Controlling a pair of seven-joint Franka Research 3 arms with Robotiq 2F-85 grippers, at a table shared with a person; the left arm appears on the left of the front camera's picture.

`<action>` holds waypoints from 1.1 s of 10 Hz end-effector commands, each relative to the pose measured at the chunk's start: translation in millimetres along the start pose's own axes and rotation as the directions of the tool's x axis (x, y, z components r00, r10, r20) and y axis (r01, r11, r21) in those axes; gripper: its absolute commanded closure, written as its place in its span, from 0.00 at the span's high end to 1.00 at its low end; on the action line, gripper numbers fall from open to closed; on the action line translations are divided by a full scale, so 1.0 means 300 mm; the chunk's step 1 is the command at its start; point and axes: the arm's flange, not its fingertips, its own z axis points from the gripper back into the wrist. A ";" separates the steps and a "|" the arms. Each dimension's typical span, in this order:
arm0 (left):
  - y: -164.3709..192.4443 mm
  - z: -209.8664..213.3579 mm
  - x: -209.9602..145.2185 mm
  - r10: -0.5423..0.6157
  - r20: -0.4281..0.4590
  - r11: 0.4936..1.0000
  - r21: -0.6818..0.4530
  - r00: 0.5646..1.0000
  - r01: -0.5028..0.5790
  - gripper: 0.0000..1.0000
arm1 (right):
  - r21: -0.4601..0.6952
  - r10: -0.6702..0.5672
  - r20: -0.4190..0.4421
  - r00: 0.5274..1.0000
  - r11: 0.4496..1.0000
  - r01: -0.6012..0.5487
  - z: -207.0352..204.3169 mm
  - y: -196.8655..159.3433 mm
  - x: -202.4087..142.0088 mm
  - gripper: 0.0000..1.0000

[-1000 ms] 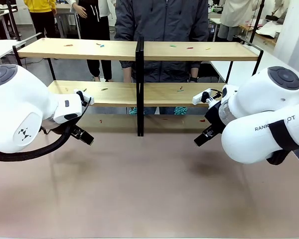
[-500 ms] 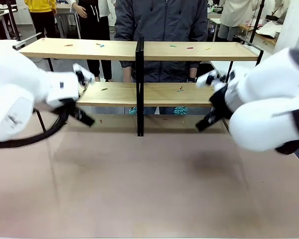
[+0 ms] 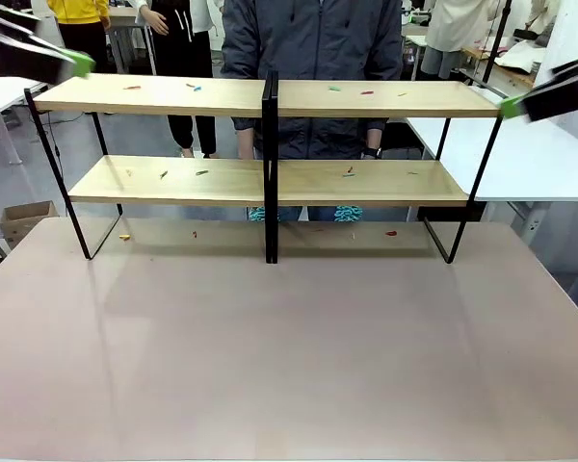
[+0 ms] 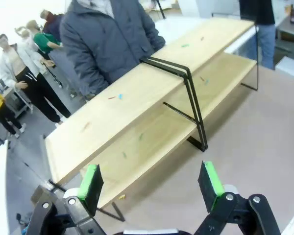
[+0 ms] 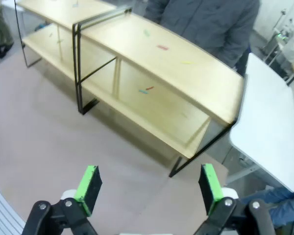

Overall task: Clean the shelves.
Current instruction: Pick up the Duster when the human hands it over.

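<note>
Apparently the cleaning has not begun. The shelves [image 3: 173, 96] carry small coloured scraps [image 3: 348, 173] on both tiers, with a few more on the desk [image 3: 289, 356] beneath. They stretch across the upper middle of the front view, two racks end to end with black frames and pale boards, and a person [image 3: 313, 38] stands behind. The left fingers [image 4: 92, 182] and right fingers [image 5: 88, 183] stand wide open and empty, high above the desk. The next move probably calls for taking up a tool, then coming down level with a board.
</note>
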 end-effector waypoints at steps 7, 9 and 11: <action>-0.060 -0.065 0.020 0.268 -0.094 0.963 0.063 0.959 -0.263 1.00 | -0.070 -0.017 -0.045 0.999 0.997 0.014 -0.085 0.016 0.025 1.00; -0.140 -0.100 0.029 0.320 -0.081 0.947 0.036 0.944 -0.318 1.00 | -0.058 -0.021 -0.060 0.998 0.998 0.017 -0.103 0.007 0.030 1.00; -0.150 -0.093 0.033 0.334 -0.068 0.942 0.071 0.940 -0.329 1.00 | -0.045 -0.021 -0.064 0.998 0.999 0.018 -0.106 -0.006 0.023 1.00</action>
